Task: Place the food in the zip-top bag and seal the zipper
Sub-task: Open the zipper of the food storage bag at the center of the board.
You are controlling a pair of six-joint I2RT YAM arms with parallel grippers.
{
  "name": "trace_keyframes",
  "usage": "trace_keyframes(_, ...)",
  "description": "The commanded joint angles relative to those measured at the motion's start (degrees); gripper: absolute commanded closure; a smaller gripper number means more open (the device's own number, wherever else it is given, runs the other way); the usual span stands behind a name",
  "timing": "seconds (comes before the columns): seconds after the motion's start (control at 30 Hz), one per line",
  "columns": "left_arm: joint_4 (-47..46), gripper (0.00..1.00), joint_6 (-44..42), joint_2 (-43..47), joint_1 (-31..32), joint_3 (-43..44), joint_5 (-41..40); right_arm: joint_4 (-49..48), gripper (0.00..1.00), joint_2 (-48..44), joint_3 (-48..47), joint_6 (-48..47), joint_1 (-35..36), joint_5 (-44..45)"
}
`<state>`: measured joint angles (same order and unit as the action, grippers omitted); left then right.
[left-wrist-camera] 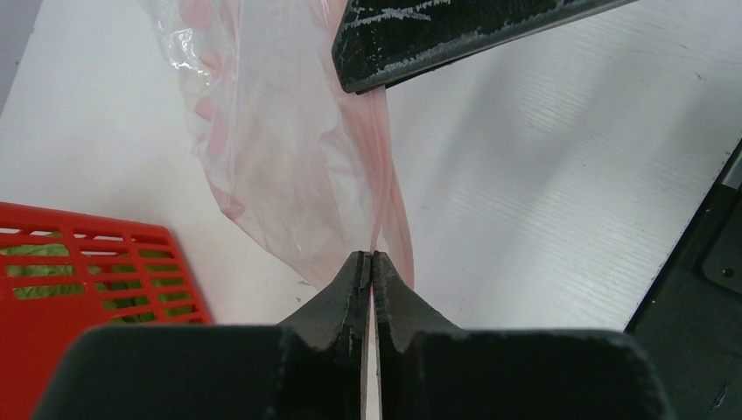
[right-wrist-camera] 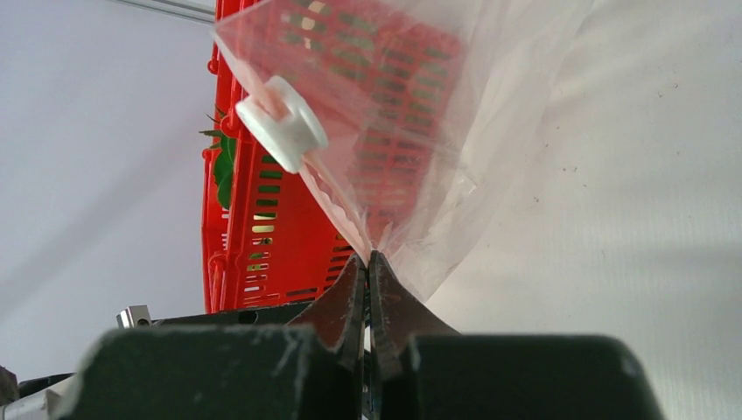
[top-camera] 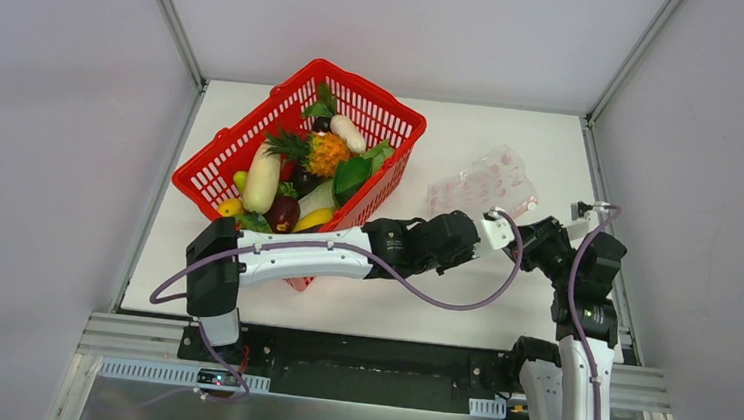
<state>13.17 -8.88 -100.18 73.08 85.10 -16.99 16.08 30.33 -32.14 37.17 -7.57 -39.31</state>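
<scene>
Both arms are on the bag! The left pincer (left-wrist-camera: 371, 262) is clamped shut, and the thin pink zipper strip (left-wrist-camera: 385, 166) runs straight into its jaws. It grips the mouth edge of the clear floppy zip-top bag with pink dots (left-wrist-camera: 262, 149), whose body billows away ahead and to the left of it. The right pincer (right-wrist-camera: 367, 261) is pinched tight too, holding the same bag by its edge, with the white plastic slider (right-wrist-camera: 282, 122) riding the strip just above and left of its tips. From above, the two pincers sit close together at the bag's near side, the white desk (top-camera: 461, 297) beneath.

Progress? Early, I'd say. The bag looks empty, and the food sits in the red mesh basket (top-camera: 213, 162), well left of both pincers: the orange toy pineapple (top-camera: 327, 153), the long white radish (top-camera: 261, 179), the rest heaped around them. Whether the mouth is parted yet, I can't quite tell through the crumpled film. Left to do, as I read it: open the mouth, load every piece, run the zipper closed.
</scene>
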Motion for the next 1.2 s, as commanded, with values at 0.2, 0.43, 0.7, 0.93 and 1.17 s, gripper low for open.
trace_keyframes(0.2, -3.7, 0.83, 1.1, 1.4, 0.3, -0.9, -5.5, -2.8, 1.00, -2.2, -1.8, 4.7, 0.4, -0.8)
trace_keyframes(0.43, -5.7, 0.79, 1.6, 0.8, 0.5, -2.2, -11.2, -3.2, 1.00, -2.5, -1.5, 5.6, 0.4, -0.4)
trace_keyframes(0.7, -5.7, 0.79, 2.6, 1.1, 0.3, -0.8, -9.3, -2.8, 1.00, -1.0, -2.0, 2.6, 0.4, -2.5)
trace_keyframes(0.93, -5.2, 1.00, 10.4, 3.7, -4.5, -0.9, -0.6, -3.8, 0.86, -1.5, -1.3, 2.0, 0.4, -2.5)
trace_keyframes(1.17, -4.0, 1.00, 15.8, 5.9, -6.0, -0.6, 1.3, -3.7, 0.43, -1.8, -2.5, -1.3, 0.4, -4.8)
